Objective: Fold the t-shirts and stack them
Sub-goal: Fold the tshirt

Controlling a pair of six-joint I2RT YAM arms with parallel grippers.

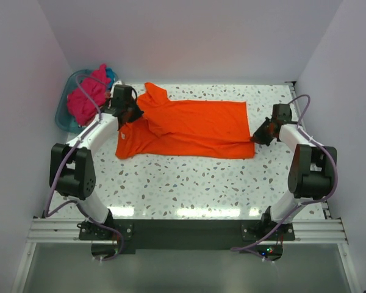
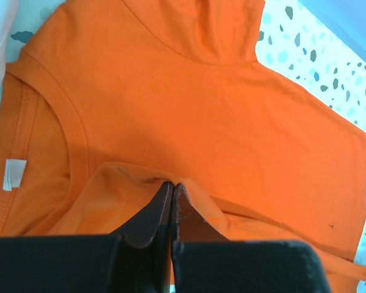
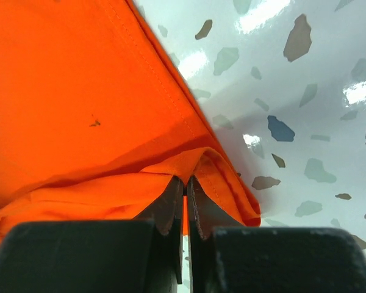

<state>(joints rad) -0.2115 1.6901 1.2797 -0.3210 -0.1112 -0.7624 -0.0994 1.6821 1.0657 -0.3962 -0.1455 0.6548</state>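
from above, the bright orange short-sleeved cloth t-shirt [image 1: 189, 125] lies stretched lengthwise on the white speckled stone-look tabletop [image 1: 189, 183], rumpled and partly doubled over near its collar. my left gripper [image 1: 127, 113] sits at the shirt's collar end and my right gripper [image 1: 262, 131] at its hem end. i judge i hold both ends so one long edge can be carried across in an even fold. beyond the shirt's collar end, a teal plastic basket [image 1: 64, 113] holds a heap of magenta-pink cloth shirts [image 1: 88, 97] with a bit of blue showing, not yet folded. plain pale walls close in the table on three sides.

in the left wrist view, my jaws are pinched together on a raised pleat of the orange cloth just beside the neckline. the small white neck label [image 2: 13, 174] shows inside the collar.

in the right wrist view, my jaws are clamped on the shirt's hem corner, lifting it into a small tent, with the stitched edge running away from me. beside the shirt the glossy tabletop throws back bright patches of light.
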